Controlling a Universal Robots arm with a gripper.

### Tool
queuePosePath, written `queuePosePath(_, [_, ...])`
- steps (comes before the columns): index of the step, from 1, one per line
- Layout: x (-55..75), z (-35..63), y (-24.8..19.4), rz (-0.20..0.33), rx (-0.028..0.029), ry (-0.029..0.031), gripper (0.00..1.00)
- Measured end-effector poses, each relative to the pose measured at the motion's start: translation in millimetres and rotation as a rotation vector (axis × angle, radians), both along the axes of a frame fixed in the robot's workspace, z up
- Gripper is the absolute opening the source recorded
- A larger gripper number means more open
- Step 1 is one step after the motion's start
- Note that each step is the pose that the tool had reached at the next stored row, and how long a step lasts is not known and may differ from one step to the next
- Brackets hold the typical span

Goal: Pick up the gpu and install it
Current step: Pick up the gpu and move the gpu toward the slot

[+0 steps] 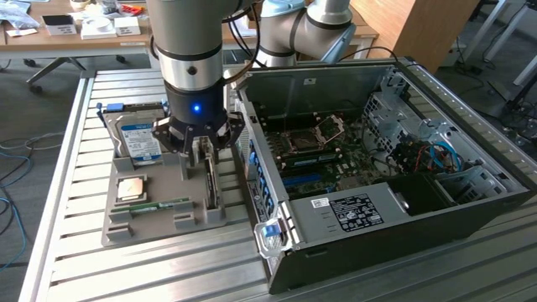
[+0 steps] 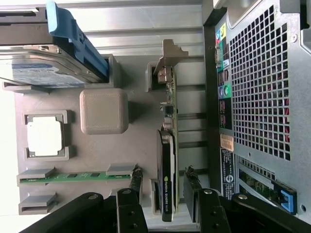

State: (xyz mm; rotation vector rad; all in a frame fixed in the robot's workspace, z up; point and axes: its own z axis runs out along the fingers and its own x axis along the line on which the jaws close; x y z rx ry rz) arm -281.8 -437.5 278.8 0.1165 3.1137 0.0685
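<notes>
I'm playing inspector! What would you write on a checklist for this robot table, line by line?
Surface: slatted metal table with a grey tray on it.
Job's things: gpu standing on edge in its tray slot; open PC case beside the tray.
Clutter: hard drive, chip and memory stick, each in a tray slot.
Grippers: gripper open, one finger on each side of the gpu, gaps showing.
Cables: blue cables inside the case; floor cables beside the table.
Surroundings: desk with small boxes beyond the table.
</notes>
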Motion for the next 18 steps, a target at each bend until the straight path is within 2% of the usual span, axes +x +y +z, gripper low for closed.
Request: queuePosePath(18, [2.5,-2.8,0.0,0.0,0.0001,0.0001,0.47])
